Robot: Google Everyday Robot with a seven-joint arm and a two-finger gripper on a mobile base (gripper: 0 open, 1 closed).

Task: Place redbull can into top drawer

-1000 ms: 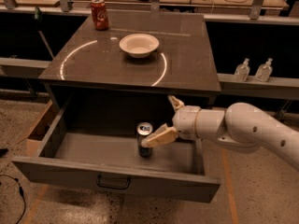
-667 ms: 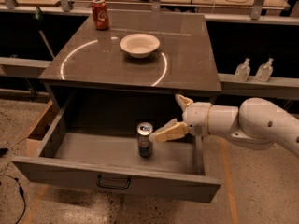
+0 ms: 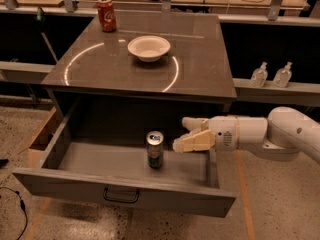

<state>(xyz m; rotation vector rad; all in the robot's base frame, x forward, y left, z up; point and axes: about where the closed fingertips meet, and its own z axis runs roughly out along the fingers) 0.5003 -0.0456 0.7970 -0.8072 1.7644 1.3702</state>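
Dark desk (image 3: 200, 69) carries a red cola can (image 3: 106, 14) at the far left corner and a white bowl (image 3: 149, 48) mid-far, well apart. Two clear bottles (image 3: 259, 74) stand on the right ledge. Cardboard box (image 3: 40, 139) on the floor left. Black cable (image 3: 20, 209) near left. Pincer (image 3: 184, 134) sits below the desk's near edge, right of centre.

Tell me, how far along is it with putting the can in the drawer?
Done: the slim blue-and-silver metal can stands upright inside the open wide grey drawer. In hand: nothing; the white end effector hangs open beside the can, not touching. Left: probably only pulling the arm clear.
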